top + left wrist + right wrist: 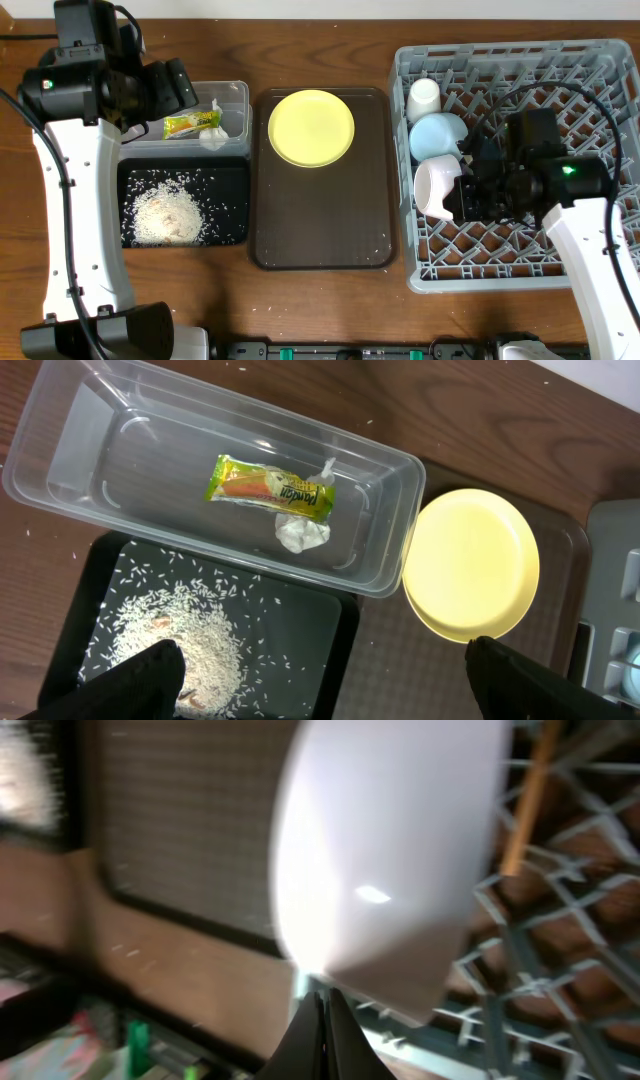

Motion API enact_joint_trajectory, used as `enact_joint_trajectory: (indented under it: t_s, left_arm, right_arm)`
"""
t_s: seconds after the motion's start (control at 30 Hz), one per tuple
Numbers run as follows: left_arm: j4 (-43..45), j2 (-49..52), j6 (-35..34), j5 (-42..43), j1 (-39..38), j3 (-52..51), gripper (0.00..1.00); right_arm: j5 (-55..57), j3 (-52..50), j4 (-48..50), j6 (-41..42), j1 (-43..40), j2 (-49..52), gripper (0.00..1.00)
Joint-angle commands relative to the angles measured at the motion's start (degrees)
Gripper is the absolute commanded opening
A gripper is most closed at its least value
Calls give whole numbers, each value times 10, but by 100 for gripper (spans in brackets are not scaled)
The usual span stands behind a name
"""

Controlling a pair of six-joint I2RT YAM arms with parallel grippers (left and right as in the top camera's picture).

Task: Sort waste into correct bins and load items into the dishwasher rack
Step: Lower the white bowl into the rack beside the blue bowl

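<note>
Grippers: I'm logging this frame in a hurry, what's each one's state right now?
Left gripper: open, empty.
Right gripper: closed on the white-pinkish bowl.

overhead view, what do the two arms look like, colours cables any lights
The left arm and right arm each have smooth white links, black boxy joint housings and a thin black cable running alongside. A small green light glows on the right arm. The left gripper fingers are black.
</note>
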Motion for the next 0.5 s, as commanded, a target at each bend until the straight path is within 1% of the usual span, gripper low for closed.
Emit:
enact_joint_trajectory:
  t_s: [0.0,0.3,0.47]
  left_arm:
    - [-2,-1,-7,-7,2,7,93]
    - [-2,-1,-7,-7,2,7,93]
    - [-2,-1,-7,-7,2,7,93]
  right_arm:
    - [78,-13,16,35,13,-2,1]
    - [94,-18,87,49,13,-2,2]
    - [115,-18,92,59,13,-2,3]
